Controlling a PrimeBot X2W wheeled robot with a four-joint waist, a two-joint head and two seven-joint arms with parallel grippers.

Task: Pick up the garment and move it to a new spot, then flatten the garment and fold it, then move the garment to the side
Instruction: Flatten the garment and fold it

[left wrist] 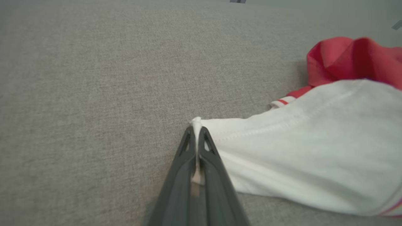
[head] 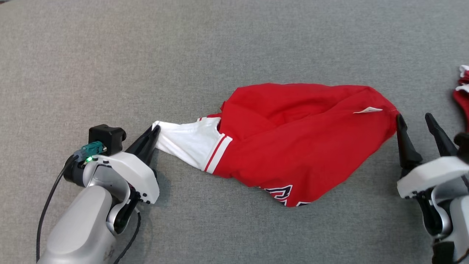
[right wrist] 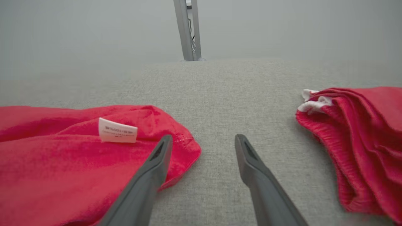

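Garment (head: 293,146): red jersey, lies crumpled mid-surface on grey cloth table (head: 146,44), white sleeve (head: 187,141) pulled out toward the left. Sleeve trim (head: 218,152) has red and white stripes. Left gripper (head: 155,128) is clenched on the sleeve's tip, with a pinch of white fabric squeezed between the fingers in the left wrist view. Right gripper (head: 414,117) is spread wide and released, one finger at the garment's right corner, the other over bare table. White label (right wrist: 117,130) is sewn near that corner, with grey print too small to read. Lettering (head: 282,192) at the near hem is black, white and red, folded under, unreadable. Second red cloth (right wrist: 361,135) with a white bit lies at far right, apart from the garment.
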